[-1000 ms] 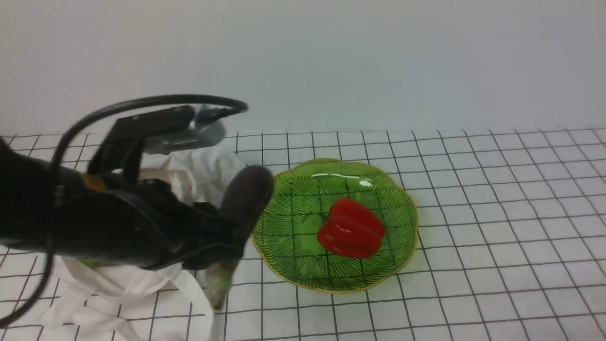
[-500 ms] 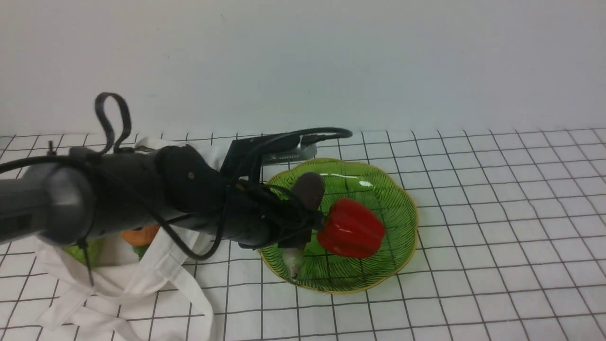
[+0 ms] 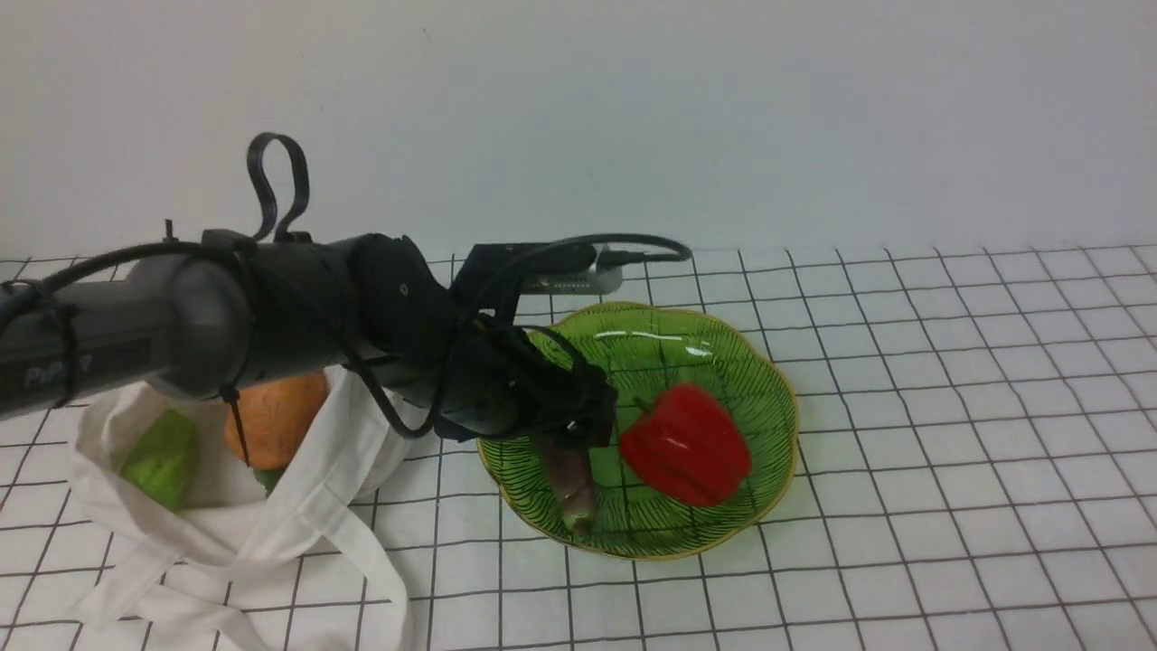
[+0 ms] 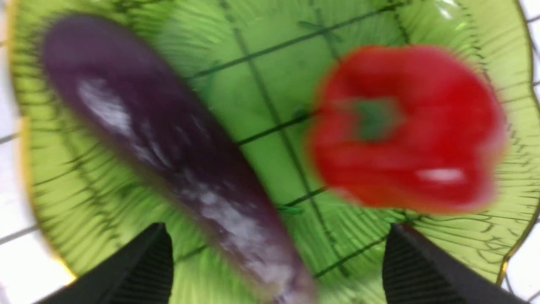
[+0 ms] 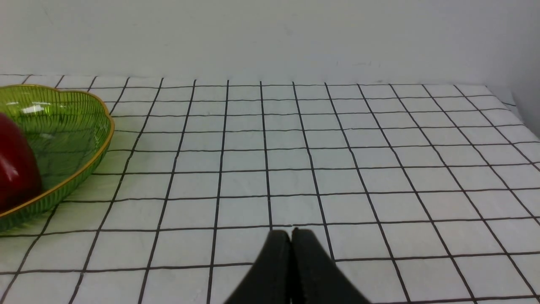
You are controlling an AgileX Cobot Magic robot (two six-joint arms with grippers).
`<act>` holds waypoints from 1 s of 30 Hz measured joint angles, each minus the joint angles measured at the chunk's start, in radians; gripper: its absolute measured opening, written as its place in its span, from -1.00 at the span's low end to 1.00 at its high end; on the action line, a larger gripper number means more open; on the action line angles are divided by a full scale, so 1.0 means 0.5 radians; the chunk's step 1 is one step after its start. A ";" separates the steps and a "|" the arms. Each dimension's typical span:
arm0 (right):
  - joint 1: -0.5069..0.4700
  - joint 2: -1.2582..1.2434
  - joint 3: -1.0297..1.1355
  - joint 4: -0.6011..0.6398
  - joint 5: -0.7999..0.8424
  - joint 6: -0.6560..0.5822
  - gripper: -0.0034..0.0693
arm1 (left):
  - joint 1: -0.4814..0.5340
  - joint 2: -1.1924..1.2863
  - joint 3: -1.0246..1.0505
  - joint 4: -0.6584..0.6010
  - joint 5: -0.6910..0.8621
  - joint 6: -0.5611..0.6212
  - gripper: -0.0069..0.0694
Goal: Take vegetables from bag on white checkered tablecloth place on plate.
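Note:
The green glass plate (image 3: 741,357) with gold rim sits mid-table on the white checkered tablecloth (image 3: 949,380). The purple eggplant (image 3: 568,475) lies on its left part, beside a red pepper (image 3: 687,443). My left gripper (image 3: 578,425) hovers just above the eggplant, jaws wide open; in the left wrist view the eggplant (image 4: 168,143) lies free between the fingers (image 4: 413,270) on the plate (image 4: 270,84), the pepper (image 4: 405,131) beside it. The off-white bag (image 3: 217,515) lies at left, holding the orange-brown lumpy vegetable (image 3: 276,416) and the bumpy green one (image 3: 161,457). My right gripper (image 5: 291,236) is shut, empty.
The bag's long straps (image 3: 362,561) trail over the cloth toward the front. A plain wall (image 3: 633,108) closes the back of the table. In the right wrist view the plate's edge (image 5: 84,139) and the pepper (image 5: 17,169) show at one side.
My left arm carried the eggplant rightward from beside the bag to over the plate, lowered it and let go. The eggplant now lies on the plate; the pepper shifted slightly right.

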 joint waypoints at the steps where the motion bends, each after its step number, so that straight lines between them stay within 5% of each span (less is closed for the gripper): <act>1: 0.000 0.000 0.000 0.000 0.000 0.000 -0.95 | 0.026 0.000 -0.030 0.011 0.069 -0.006 0.74; 5: 0.000 0.000 0.000 0.000 0.000 0.000 -0.95 | 0.136 -0.042 -0.132 0.126 0.428 -0.042 0.34; 9: 0.000 0.000 0.000 0.000 0.000 0.000 -0.95 | 0.178 -0.335 -0.160 0.361 0.623 -0.090 -0.56; 12: 0.000 0.000 0.000 0.000 0.000 0.000 -0.95 | 0.178 -0.547 -0.160 0.463 0.657 -0.152 -0.76; 30: 0.000 0.000 0.000 0.000 0.000 0.000 -0.95 | 0.178 -2.436 0.593 0.829 0.186 -0.405 -0.84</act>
